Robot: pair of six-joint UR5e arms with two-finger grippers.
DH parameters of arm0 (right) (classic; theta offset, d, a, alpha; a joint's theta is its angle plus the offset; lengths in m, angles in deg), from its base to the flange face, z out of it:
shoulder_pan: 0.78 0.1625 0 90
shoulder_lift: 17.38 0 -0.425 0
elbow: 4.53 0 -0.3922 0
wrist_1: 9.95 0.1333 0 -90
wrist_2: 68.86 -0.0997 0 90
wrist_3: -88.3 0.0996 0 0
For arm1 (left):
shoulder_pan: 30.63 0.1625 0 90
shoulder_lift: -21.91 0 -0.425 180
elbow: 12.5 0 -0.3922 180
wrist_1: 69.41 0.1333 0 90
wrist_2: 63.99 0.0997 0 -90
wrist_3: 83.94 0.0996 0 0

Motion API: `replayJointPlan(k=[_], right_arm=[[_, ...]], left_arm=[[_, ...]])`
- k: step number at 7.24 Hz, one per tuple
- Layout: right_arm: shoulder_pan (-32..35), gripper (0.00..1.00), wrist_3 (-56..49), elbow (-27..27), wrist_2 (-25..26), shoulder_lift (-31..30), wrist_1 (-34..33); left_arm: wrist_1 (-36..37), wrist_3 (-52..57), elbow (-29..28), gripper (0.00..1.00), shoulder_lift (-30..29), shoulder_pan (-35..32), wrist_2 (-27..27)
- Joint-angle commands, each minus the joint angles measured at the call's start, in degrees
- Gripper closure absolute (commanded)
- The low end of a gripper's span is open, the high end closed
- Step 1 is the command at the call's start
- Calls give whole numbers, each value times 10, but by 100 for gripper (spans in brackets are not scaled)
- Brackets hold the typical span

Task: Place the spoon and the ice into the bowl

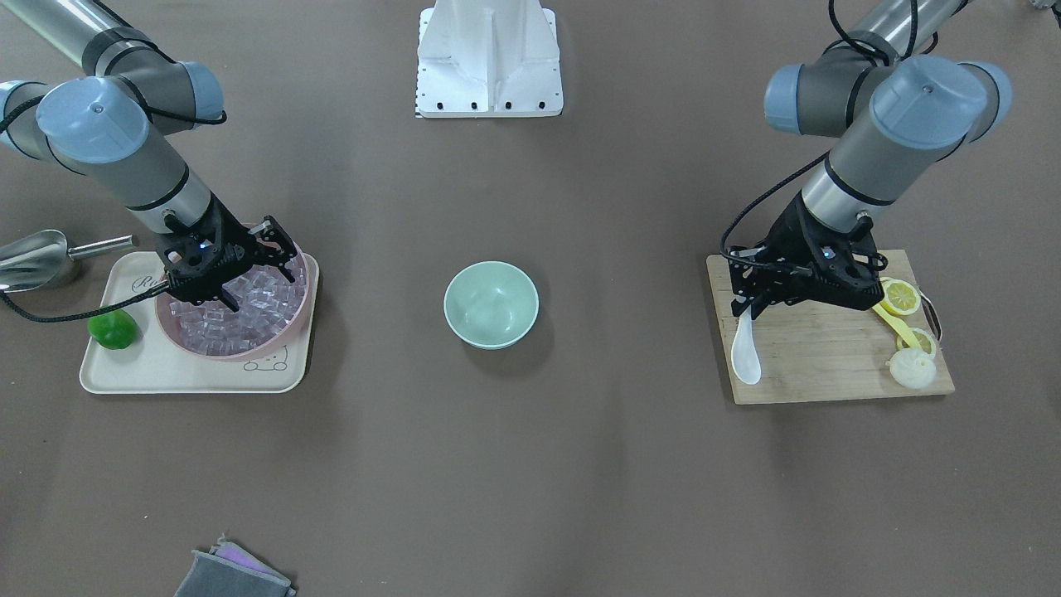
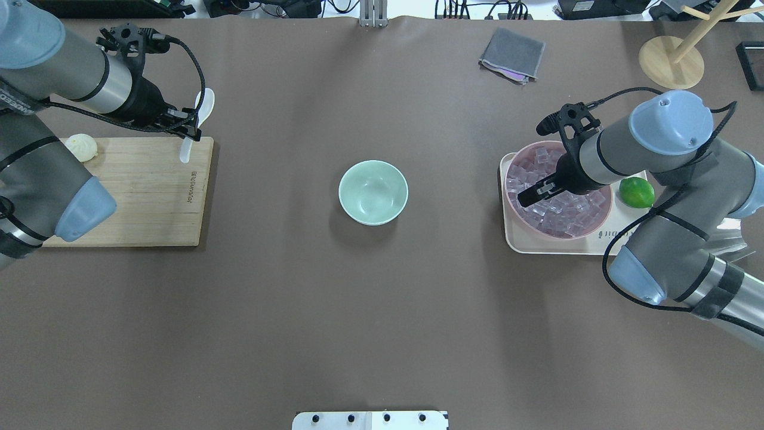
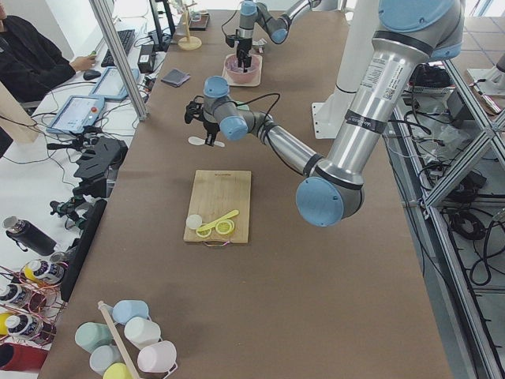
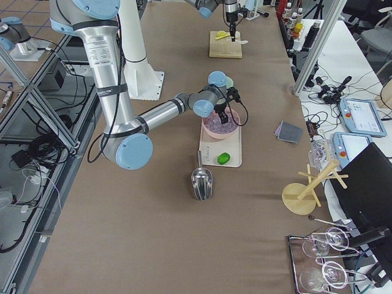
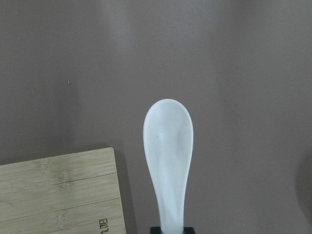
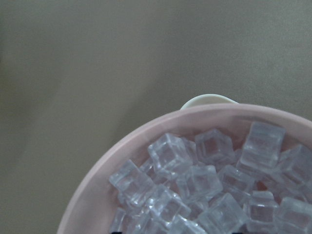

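The white spoon (image 1: 746, 355) hangs by its handle in my left gripper (image 1: 745, 312), which is shut on it at the cutting board's corner; in the left wrist view the scoop (image 5: 168, 141) is over bare table beside the board. In the overhead view the spoon (image 2: 203, 105) juts past the gripper (image 2: 188, 129). The mint-green bowl (image 1: 491, 304) stands empty at the table's middle (image 2: 373, 192). Clear ice cubes (image 6: 209, 185) fill a pink bowl (image 1: 300, 322). My right gripper (image 2: 528, 199) hovers open just over the ice (image 2: 561, 215), holding nothing.
The pink bowl sits on a cream tray (image 1: 166, 375) with a lime (image 1: 113, 329). A metal scoop (image 1: 33, 257) lies beside the tray. The board (image 1: 829, 361) carries lemon slices (image 1: 901, 297), a yellow knife (image 1: 899, 329) and a white onion (image 1: 913, 369). A grey cloth (image 2: 513, 55) lies far off.
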Motion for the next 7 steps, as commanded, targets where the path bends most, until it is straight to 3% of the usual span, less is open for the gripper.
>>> replayJointPlan(k=[1, 2, 3, 7], right_arm=[[0, 65, 0, -2, 0, -2, 0], [0, 87, -3, -3, 0, -2, 0], [0, 100, -1, 0, -2, -1, 0], [42, 100, 0, 29, -48, 0, -1]], left_arm=[[0, 1, -1, 100, -1, 0, 0], [0, 1, -1, 100, -1, 0, 1], [1, 1, -1, 100, -5, 0, 1], [1, -2, -1, 100, -13, 0, 0]])
